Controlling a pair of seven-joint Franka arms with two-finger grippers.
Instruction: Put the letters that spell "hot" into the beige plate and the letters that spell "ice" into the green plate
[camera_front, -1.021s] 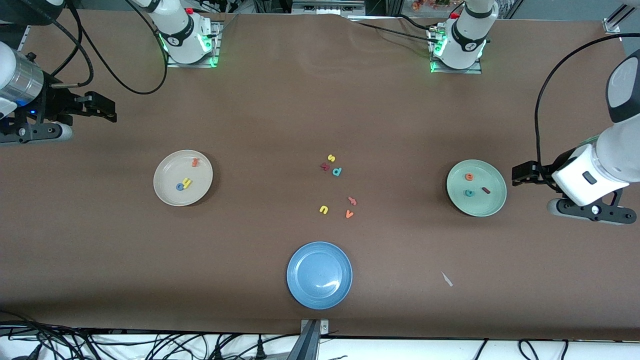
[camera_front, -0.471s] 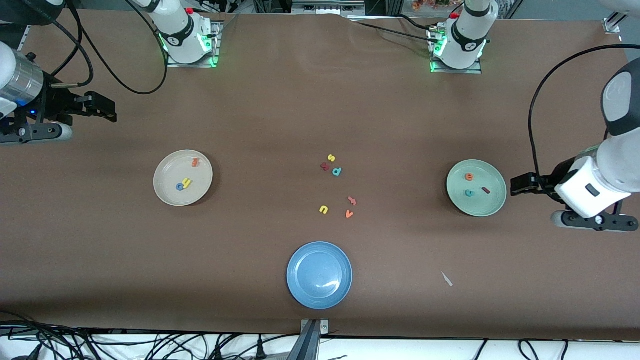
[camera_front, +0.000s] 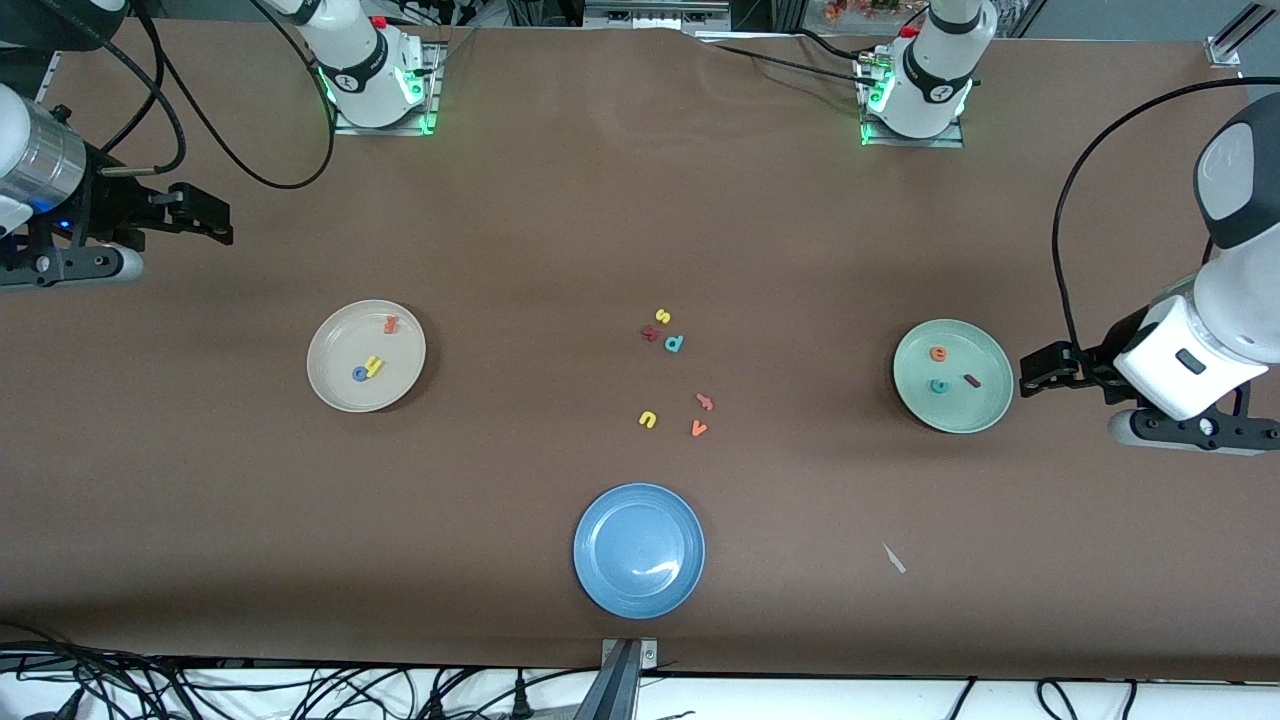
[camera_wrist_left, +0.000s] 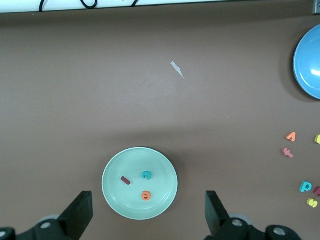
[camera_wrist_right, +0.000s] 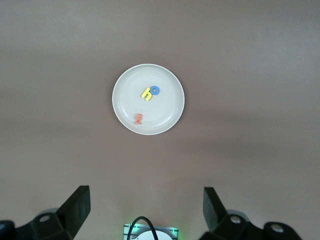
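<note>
1. Two grippers stand released with nothing between their jaws: the left gripper hangs above the table just off the green plate's rim at the left arm's end, and the right gripper waits high above the right arm's end, well apart from the beige plate.
2. Little can go wrong in my judgement, since both words look sorted; the main risk is the left arm dipping and clipping the green plate's rim just past its jaws, which could bounce the light foam letters out.
3. A second risk is either gripper reaching for a leftover such as the yellow u or orange v and spoiling a finished plate.
4. Below the left jaws, the green plate holds the teal c, the dark red i and the orange e, all apart.
5. Out ahead of the right jaws, the beige plate holds the yellow h touching the blue o, with the orange t apart.
6. Farthest from both, the blue plate holds nothing.
</note>
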